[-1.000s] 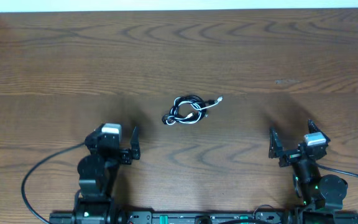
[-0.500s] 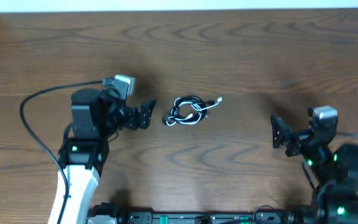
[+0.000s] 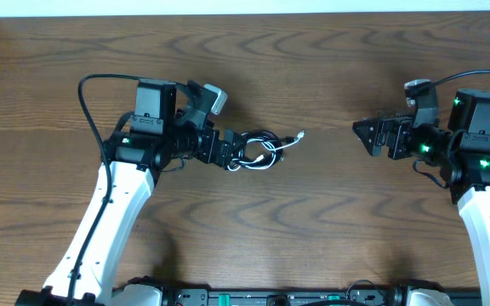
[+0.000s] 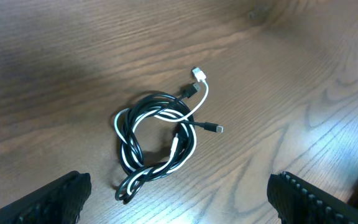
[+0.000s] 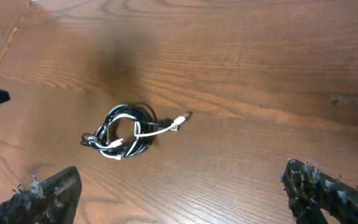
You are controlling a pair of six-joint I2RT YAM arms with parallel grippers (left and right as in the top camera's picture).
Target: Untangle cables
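In the middle of the table the white and black cables sit in one knotted bundle, nothing teased apart yet, with my left gripper open right beside it and my right gripper open well off, so basically everything's left.

The cables lie as one small knotted bundle on the wooden surface, a little right of centre in the overhead frame. The black cord and the white cord coil together in a rough ring, twisted round each other at its lower left. A white plug juts toward the upper right. A black plug with a metal tip pokes out to the right.
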